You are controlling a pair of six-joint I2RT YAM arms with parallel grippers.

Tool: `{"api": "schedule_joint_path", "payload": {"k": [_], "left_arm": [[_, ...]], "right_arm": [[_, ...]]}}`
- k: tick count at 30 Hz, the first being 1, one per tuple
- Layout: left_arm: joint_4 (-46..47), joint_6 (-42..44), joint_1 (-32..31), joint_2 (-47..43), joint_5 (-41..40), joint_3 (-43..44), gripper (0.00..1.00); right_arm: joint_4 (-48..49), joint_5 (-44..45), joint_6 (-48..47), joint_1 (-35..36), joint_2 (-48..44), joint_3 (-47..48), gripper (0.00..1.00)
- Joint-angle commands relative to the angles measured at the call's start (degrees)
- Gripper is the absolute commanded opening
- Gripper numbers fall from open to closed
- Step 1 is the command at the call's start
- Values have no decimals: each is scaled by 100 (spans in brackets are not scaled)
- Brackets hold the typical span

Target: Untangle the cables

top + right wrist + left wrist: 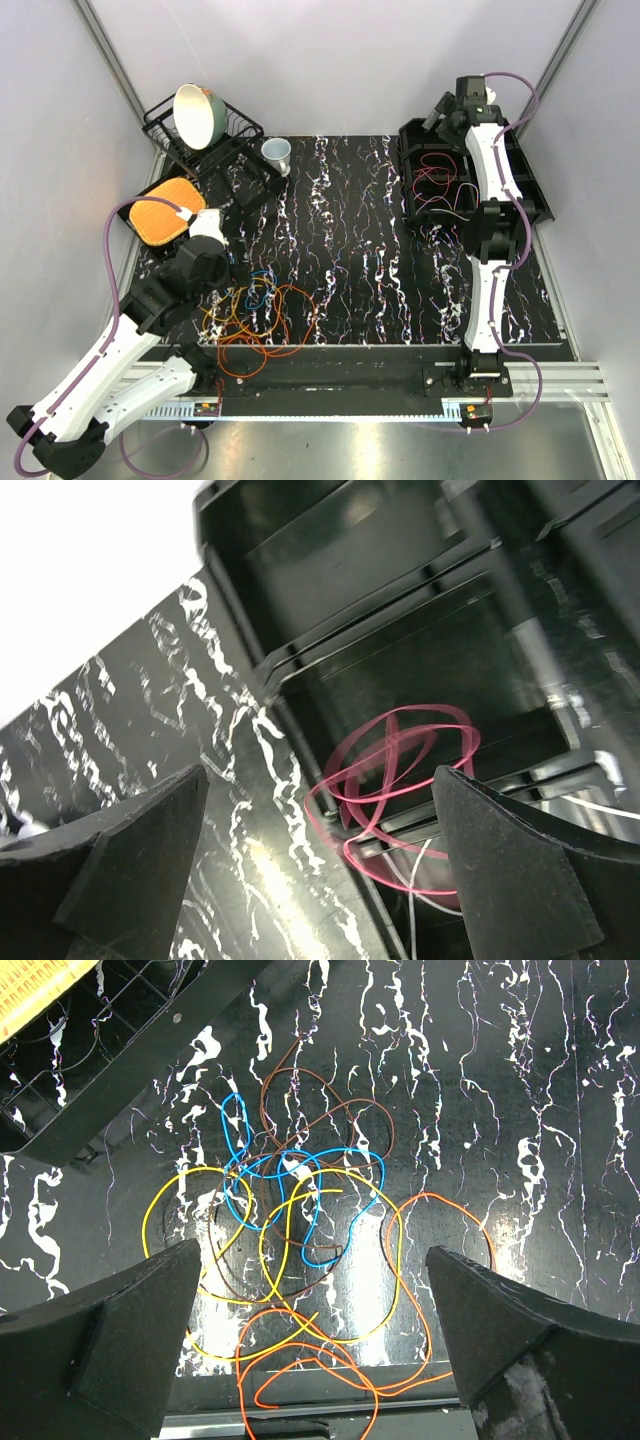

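A tangle of cables (262, 312) lies on the black marbled table near its front edge. In the left wrist view I make out orange (440, 1200), yellow (146, 1225), blue (375, 1170) and brown (300, 1075) loops crossing one another. My left gripper (312, 1248) hovers open above this tangle, touching nothing. A red cable (431, 709), blurred, sits in loops over the black bin (330, 570), with a white cable (413, 886) below it. My right gripper (320, 772) is open above the bin's left wall and holds nothing.
The black bin (408, 165) stands at the back right under the right arm. At the back left are a dish rack (225, 140) with a bowl (195, 112), a cup (277, 152) and a tray with an orange mat (165, 210).
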Motion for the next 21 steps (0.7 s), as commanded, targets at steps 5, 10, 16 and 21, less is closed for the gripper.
{"api": "schedule_joint_path", "payload": {"k": [5,10,16,21], "left_arm": [[261,33,19,5,-71,-13,99],[261,33,19,58,-71,-4,99],[261,33,19,146,-45,-4,99],[261,7,19,216,-53,-4,99]], "right_arm": [[-248,-83,-400,-95,227,1318,100],[-999,800,-357,-95,391,1590,100],[-724,1075,-199,-95,-297,180,100],[-461,399,-243,-60,-930,-731,100]]}}
